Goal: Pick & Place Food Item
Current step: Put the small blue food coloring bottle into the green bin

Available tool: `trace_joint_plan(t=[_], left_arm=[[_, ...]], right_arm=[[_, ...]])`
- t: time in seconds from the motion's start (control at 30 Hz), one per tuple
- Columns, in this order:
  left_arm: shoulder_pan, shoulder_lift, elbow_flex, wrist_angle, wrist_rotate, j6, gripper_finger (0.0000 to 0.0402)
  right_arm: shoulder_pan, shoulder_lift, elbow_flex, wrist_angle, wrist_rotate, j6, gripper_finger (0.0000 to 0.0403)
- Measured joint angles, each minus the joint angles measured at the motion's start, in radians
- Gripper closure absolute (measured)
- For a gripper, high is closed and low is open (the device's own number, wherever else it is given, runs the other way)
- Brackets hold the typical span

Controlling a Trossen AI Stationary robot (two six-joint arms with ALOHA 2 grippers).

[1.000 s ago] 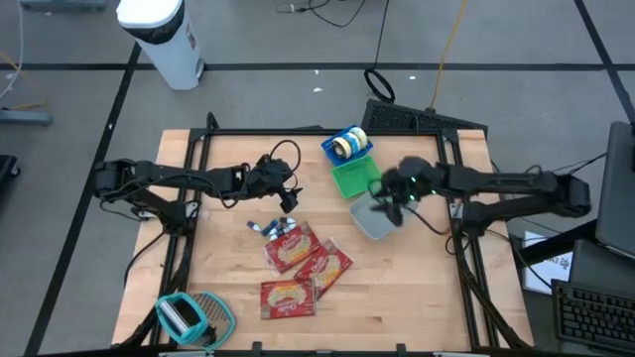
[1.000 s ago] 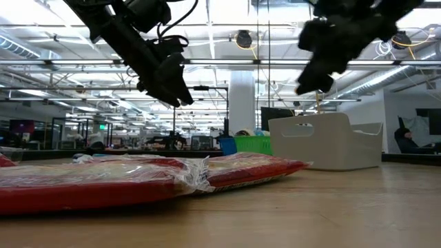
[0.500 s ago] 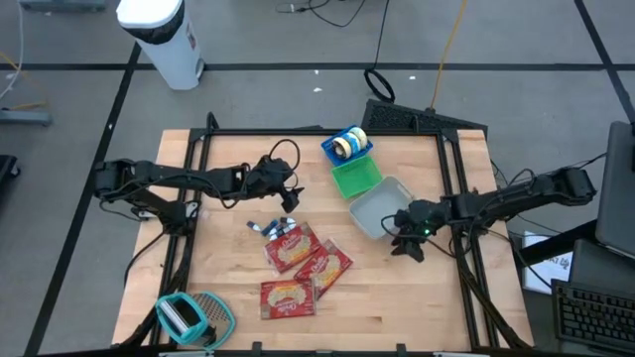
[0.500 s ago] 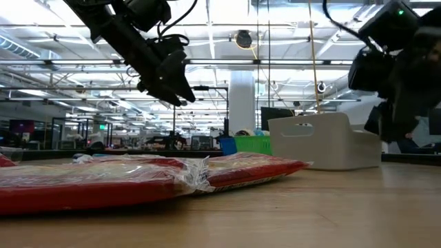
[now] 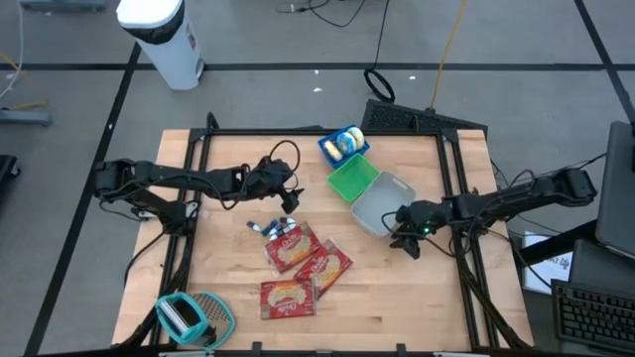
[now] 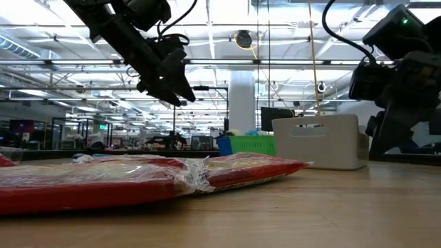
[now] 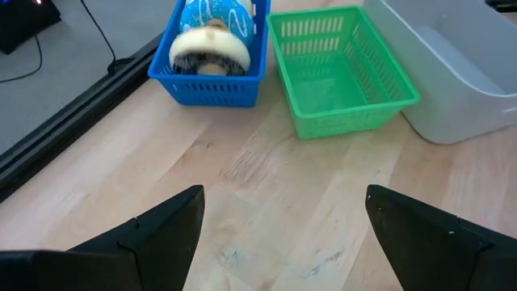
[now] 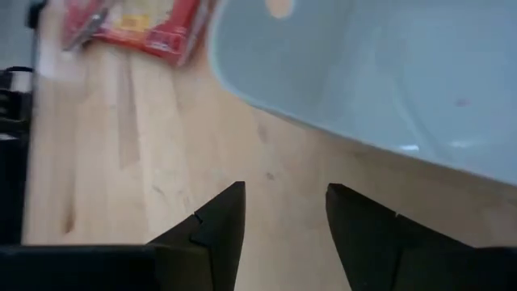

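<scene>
The three flat red crinkly-plastic food packets (image 5: pixel 298 268), lower centre, are probably lying light, slippery, best pinched by an edge seam, while the left gripper (image 5: pixel 289 200) is hanging spread wide above them and the right gripper (image 5: pixel 407 238) is sitting parted, empty, beside the grey plastic bin (image 5: pixel 382 205).

No lettering, brand, number or sign can be read anywhere. The red food packets (image 5: pixel 294 246) at the lower middle of the high view carry printing, but it is too small to make out, and they show too blurred elsewhere.
</scene>
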Motion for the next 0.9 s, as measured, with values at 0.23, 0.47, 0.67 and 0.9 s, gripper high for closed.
trace_joint_plan(t=[0.23,0.47,0.67,0.9], left_arm=[[0.000,-0.008,0.000,-0.024,0.000,0.056,0.0055],[-0.008,-0.061,0.000,-0.236,0.013,-0.007,0.0055],[-0.038,-0.037,0.000,-0.447,0.166,-0.079,0.0055],[-0.106,-0.025,-0.001,-0.714,0.190,-0.132,0.0055]], right_arm=[[0.000,-0.080,0.000,0.087,-0.108,0.046,0.0241],[0.000,-0.194,0.000,0.273,-0.107,-0.068,0.0243],[0.000,-0.221,0.000,0.576,-0.035,-0.374,0.0241],[-0.007,-0.216,0.001,0.763,-0.026,-0.655,0.0243]])
